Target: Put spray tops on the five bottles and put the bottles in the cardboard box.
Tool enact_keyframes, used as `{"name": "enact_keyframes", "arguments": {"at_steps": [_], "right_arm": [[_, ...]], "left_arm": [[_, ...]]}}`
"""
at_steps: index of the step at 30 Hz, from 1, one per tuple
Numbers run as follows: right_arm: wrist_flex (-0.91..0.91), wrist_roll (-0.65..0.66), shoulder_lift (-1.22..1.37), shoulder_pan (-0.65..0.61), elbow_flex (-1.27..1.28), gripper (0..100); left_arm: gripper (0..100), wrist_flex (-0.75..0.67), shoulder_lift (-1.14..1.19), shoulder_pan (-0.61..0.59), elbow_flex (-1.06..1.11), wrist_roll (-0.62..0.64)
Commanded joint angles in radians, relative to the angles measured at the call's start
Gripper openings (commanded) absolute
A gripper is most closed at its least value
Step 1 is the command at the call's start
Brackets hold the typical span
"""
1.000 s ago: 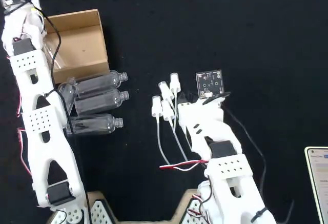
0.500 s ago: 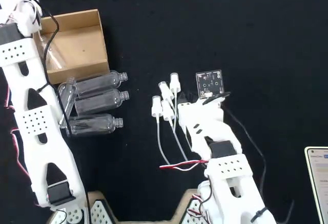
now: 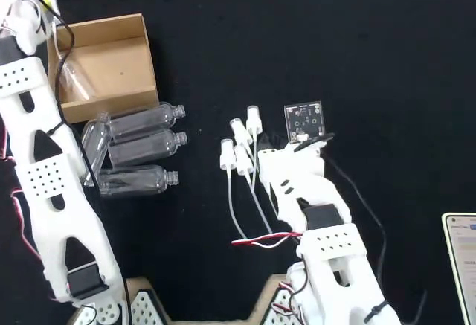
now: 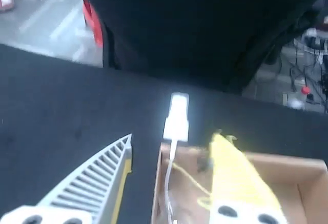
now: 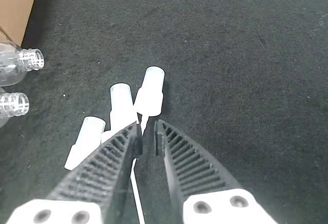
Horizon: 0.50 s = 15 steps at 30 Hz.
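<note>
Count, high view: five clear bottles and five spray tops.

One bottle (image 3: 71, 79) lies inside the cardboard box (image 3: 111, 26), along the wall nearest the left arm. The box sits at about 10 o'clock on the black table (image 3: 357, 57).

The other four bottles are outside the box, at its 6 o'clock side. Three lie stacked side by side, necks pointing to 3 o'clock and uncapped: upper (image 3: 145, 120), middle (image 3: 146, 147), lower (image 3: 137, 181). The fourth bottle (image 3: 94, 143) lies tilted across their bases.

Four loose spray tops (image 3: 239, 143) lie in a cluster near table centre, well apart from the bottles, with their dip tubes trailing toward 6 o'clock. The fifth spray top (image 4: 177, 117) is seen in the left wrist view, sticking up at the corner of the box, its tube running down inside.

The left arm (image 3: 52, 184) is stretched far out toward 11 o'clock. The left gripper (image 4: 173, 137) is over the box's outer wall with its jaws spread wide, gripping nothing. One finger is over the table and the yellow finger (image 4: 236, 178) is over the box.

The right arm (image 3: 305, 191) is low and extended toward 11 o'clock. The right gripper (image 5: 147, 125) is at the cluster's 3 o'clock edge, jaws nearly together with a narrow gap. A thin tube enters that gap; whether it is clamped cannot be told.
</note>
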Motion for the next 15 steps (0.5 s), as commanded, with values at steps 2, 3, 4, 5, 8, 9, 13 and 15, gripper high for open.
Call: {"name": "enact_keyframes", "arguments": {"at_steps": [2,3,4,5,8,9,13,15], "right_arm": [[-0.028,-0.005,-0.022,0.015,-0.016,5.7],[-0.028,-0.005,-0.022,0.015,-0.016,5.7],[-0.028,-0.005,-0.022,0.015,-0.016,5.7],[-0.028,-0.005,-0.022,0.015,-0.016,5.7],[-0.026,-0.005,-0.022,0.015,-0.016,5.7],[-0.026,-0.005,-0.022,0.015,-0.016,5.7],[-0.023,-0.005,-0.022,0.015,-0.016,5.7],[-0.023,-0.005,-0.022,0.015,-0.016,5.7]], "left_arm": [[26,-0.282,0.037,0.018,0.071,-0.003],[26,-0.338,0.054,0.018,0.090,-0.003],[26,-0.384,0.074,0.018,0.105,-0.005],[26,-0.428,0.089,0.018,0.117,-0.006],[26,-0.520,0.133,0.018,0.136,-0.006],[26,-0.537,0.146,0.018,0.136,-0.006],[26,-0.592,0.190,0.019,0.136,-0.006],[26,-0.608,0.206,0.019,0.136,-0.006]]}}
